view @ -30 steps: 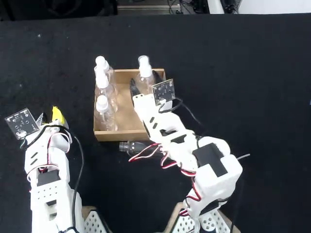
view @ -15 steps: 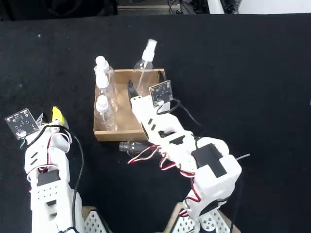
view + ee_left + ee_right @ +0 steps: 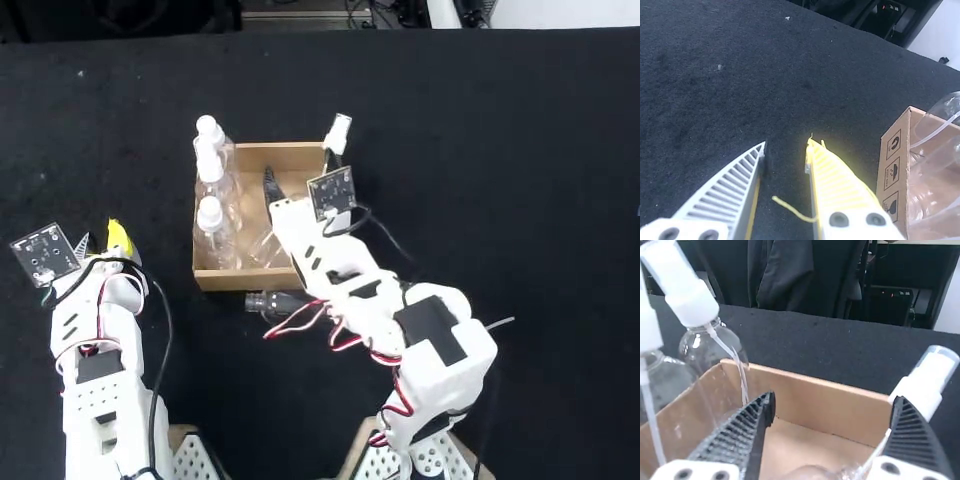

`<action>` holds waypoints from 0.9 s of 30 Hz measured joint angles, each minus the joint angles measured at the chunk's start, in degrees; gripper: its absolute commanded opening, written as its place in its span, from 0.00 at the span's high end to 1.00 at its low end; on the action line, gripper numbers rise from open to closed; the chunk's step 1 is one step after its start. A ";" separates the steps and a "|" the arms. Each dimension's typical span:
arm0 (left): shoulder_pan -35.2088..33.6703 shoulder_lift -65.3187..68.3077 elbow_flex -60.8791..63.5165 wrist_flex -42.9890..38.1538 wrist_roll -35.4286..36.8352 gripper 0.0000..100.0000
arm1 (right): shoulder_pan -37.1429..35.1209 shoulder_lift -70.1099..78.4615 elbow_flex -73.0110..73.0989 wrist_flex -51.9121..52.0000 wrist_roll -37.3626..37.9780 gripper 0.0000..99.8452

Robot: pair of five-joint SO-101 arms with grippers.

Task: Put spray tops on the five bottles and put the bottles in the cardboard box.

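The table (image 3: pixel 500 150) is covered in black cloth with a few pale specks. At its left side the left gripper (image 3: pixel 786 145) hangs low over bare cloth, one finger white and one yellow. Its jaws are a narrow gap apart with nothing between them.

To its right stands the box (image 3: pixel 240 277). Three bottles (image 3: pixel 211 170) with white tops stand upright in a row along the box's left wall.

The right gripper (image 3: pixel 833 400) hangs over the middle of the box, its black fingers spread wide and gripping nothing. A fourth bottle (image 3: pixel 338 130) lies tipped inside the box. Its spray top (image 3: pixel 927 372) leans out over the far right corner, just beside one finger; whether they touch I cannot tell.

A fifth bottle (image 3: pixel 262 300) lies on its side on the cloth, just outside the box's near wall and partly under the right arm.

Right of the box the cloth is bare. Beyond the far edge are cables (image 3: pixel 375 12), dark equipment (image 3: pixel 890 302), a hanging dark cloth (image 3: pixel 785 270) and a white surface (image 3: pixel 560 12).
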 measured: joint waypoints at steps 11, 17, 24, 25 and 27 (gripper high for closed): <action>0.00 0.00 0.00 0.00 0.00 0.88 | 2.11 -22.42 2.81 24.70 -18.46 0.67; 0.00 0.00 0.00 0.00 0.00 0.88 | 2.55 -29.45 -10.64 62.07 -29.98 0.67; 0.00 0.00 0.00 0.00 0.00 0.88 | 1.41 -26.55 -19.78 81.14 -37.36 0.67; 0.00 0.00 0.00 0.00 0.00 0.88 | 0.62 -25.58 -19.96 81.41 -38.07 0.67; 0.00 0.00 0.00 0.00 0.00 0.88 | -0.44 -24.18 -20.31 81.49 -39.56 0.67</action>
